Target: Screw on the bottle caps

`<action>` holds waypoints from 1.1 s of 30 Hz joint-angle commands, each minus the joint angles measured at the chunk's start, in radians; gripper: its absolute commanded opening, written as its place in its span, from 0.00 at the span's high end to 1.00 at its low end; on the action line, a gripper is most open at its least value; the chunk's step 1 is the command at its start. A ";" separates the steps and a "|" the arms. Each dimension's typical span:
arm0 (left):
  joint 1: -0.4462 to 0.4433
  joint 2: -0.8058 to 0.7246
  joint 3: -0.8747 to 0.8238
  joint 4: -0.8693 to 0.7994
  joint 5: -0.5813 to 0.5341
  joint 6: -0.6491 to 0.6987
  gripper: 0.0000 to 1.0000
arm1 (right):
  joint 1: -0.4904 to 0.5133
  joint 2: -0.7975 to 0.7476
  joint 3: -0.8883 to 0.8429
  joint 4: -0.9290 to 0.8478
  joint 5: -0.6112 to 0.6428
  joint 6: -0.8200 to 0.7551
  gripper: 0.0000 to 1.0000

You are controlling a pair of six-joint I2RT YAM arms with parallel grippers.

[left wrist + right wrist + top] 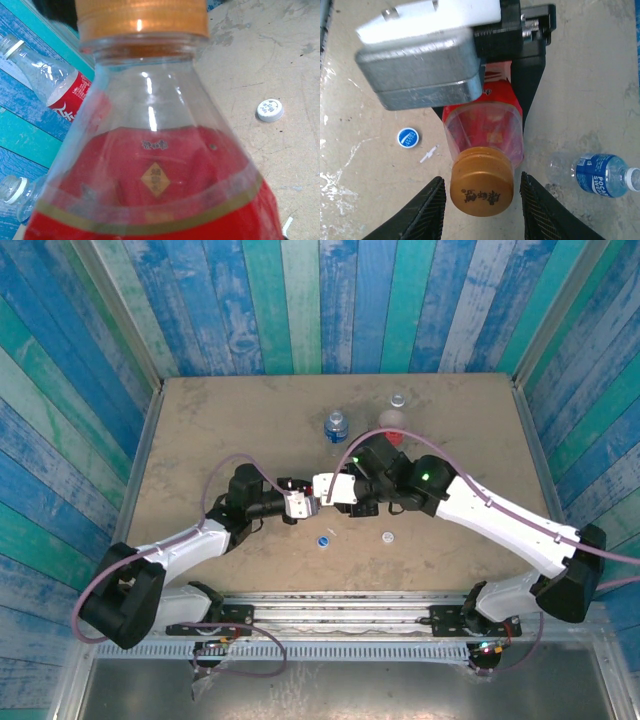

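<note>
Left gripper (303, 506) holds red bottle (155, 190); blue cap (408, 137) nearby.

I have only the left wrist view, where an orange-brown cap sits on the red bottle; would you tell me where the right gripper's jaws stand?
Observer: The right gripper straddles the orange-brown cap, one jaw on each side, with a thin gap showing at both.
Operator: Thank you. Is a blue cap anywhere?
Observer: Yes, the blue cap lies flat on the table, apart from the red bottle.
Operator: And what holds the bottle?
Observer: The left gripper is shut on its body, holding it on its side with the cap toward the right arm.
</note>
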State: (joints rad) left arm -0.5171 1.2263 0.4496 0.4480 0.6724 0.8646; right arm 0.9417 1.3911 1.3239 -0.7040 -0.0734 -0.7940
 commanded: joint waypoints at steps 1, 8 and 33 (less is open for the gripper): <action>0.000 -0.005 0.007 0.000 0.016 0.008 0.54 | 0.005 0.014 0.025 -0.018 0.046 -0.013 0.59; 0.000 -0.001 0.008 -0.002 0.013 0.011 0.54 | 0.005 -0.006 0.012 0.011 0.021 0.101 0.84; 0.000 0.002 -0.003 0.070 0.032 -0.076 0.53 | -0.036 -0.154 -0.139 0.143 -0.105 0.845 0.45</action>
State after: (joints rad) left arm -0.5098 1.2263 0.4496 0.4534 0.6636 0.8383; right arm 0.9123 1.3033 1.1793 -0.5583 -0.1555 0.2932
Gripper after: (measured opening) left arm 0.466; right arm 0.511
